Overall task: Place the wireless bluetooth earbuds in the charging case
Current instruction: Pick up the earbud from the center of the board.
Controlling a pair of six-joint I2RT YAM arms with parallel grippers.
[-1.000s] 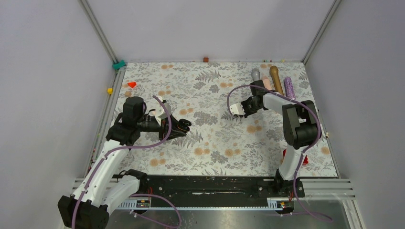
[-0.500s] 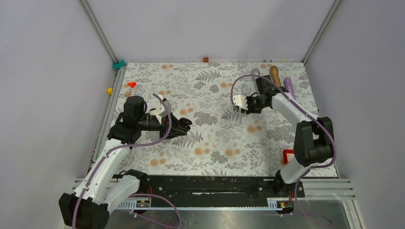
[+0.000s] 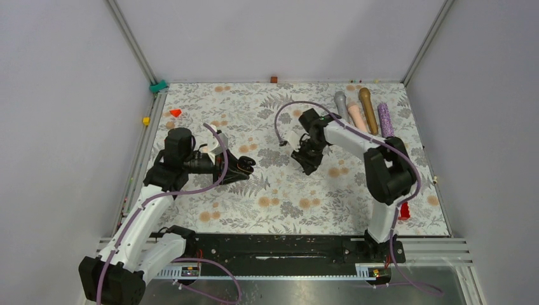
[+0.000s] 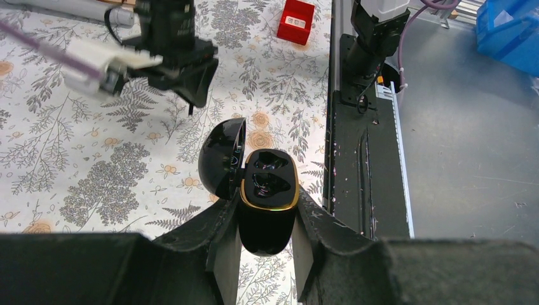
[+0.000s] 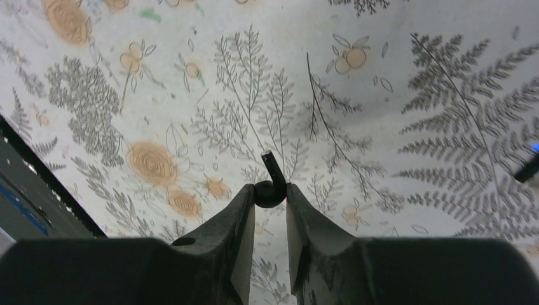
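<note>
The left gripper (image 4: pixel 267 208) is clamping the charging case (image 4: pixel 270 184) (black, gold-rimmed, lid hinged open) between its fingers over the floral table cover (image 4: pixel 76 171). Well apart at mid-table, the right gripper (image 5: pixel 270 194) is pinching one black earbud (image 5: pixel 269 183), stem pointing outward.

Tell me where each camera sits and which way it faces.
Top external: fixed above and behind the bases, looking down on the floral table; both arms show, left tool and right tool included.
Left wrist: rides the left arm, facing across the table toward the right arm; its tool clamps the open black charging case.
Right wrist: rides the right arm, looking down at the table; its tool pinches a black earbud.
Shared: top and left wrist both show the right tool.
</note>
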